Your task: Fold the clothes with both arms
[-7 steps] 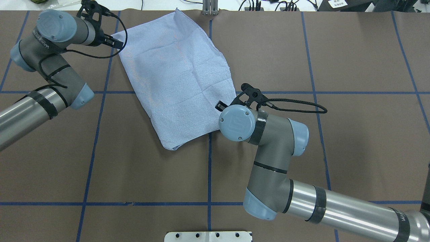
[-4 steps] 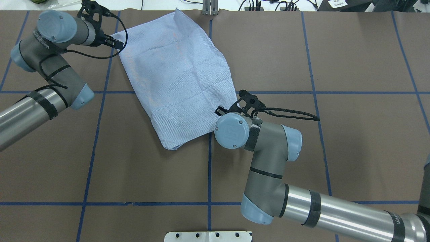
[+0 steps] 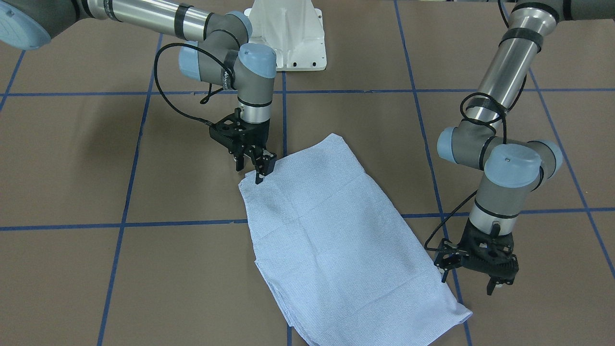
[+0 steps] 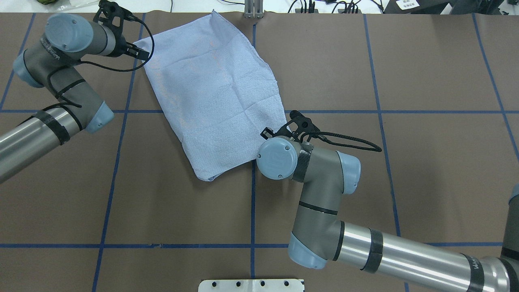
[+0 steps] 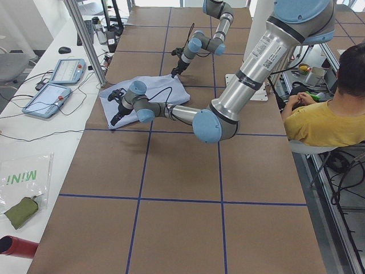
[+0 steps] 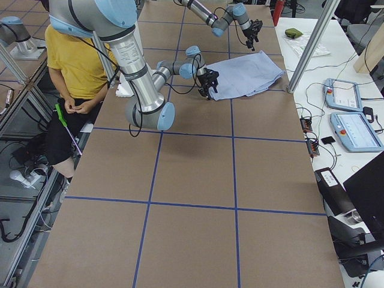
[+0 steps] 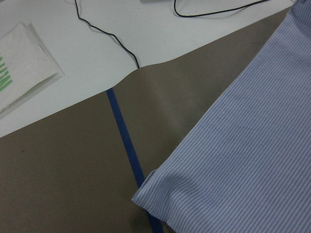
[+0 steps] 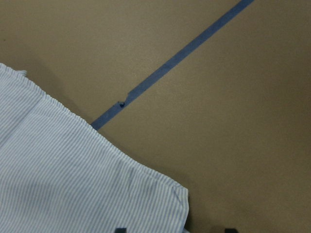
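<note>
Both jaw pairs apart; right gripper (image 3: 250, 173) over a shirt (image 3: 336, 230) corner; left gripper (image 3: 468, 284) seemingly just beside another

The right end effector (image 3: 250, 172) is mostly covered by its own wrist in the overhead view, and the right wrist view cuts it down to two dark fingertips (image 8: 120, 229) at the bottom edge. The shirt (image 3: 336, 230) runs off the front-facing view's lower edge at its far end. Its folded-under layers are hidden, and each wrist view catches only a corner of it. In the side views the left end effector (image 3: 468, 284) is too small for its jaws to be judged, as is the right one. A seated person (image 5: 325, 114) is cut by the left side view's edge.
</note>
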Tool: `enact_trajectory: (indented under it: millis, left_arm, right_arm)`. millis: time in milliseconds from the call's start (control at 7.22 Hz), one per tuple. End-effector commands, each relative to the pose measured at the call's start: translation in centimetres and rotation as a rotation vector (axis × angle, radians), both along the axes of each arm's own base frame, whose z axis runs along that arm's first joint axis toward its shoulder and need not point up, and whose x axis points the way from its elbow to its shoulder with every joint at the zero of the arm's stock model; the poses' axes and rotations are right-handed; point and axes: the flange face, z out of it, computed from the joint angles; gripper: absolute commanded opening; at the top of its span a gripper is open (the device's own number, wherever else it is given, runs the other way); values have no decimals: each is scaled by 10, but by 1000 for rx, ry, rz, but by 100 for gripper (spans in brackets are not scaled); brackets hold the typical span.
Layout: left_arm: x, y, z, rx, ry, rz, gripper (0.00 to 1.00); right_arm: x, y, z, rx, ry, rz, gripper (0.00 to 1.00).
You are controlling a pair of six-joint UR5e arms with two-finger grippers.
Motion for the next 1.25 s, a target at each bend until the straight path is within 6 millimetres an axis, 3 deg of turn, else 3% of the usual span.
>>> enact_trajectory:
  millis: [0,138,277,554,692,831,1108]
  left_arm:
    - [0,0,0,0,0,0,100]
    - [0,0,0,0,0,0,100]
    - [0,0,0,0,0,0,100]
    - [0,0,-2,1,2,-1,100]
    - [-2,2,-17,21,26,2,100]
    - [-2,20,-31,5,100,78,100]
    - [-21,70,-63,-93,305,37,100]
  right_arm:
    - [-2,0,-3,-8,-9,12,41]
    - [-2,0,-5,-10,-15,17,7]
    - [-3,0,-5,-11,-14,17,0]
    - [-6,-1,1,-9,6,6,0]
    - [-4,-1,-3,-3,2,1,0]
    - [0,0,-11,15,-5,-11,0]
    - [9,1,-26,41,-27,-14,0]
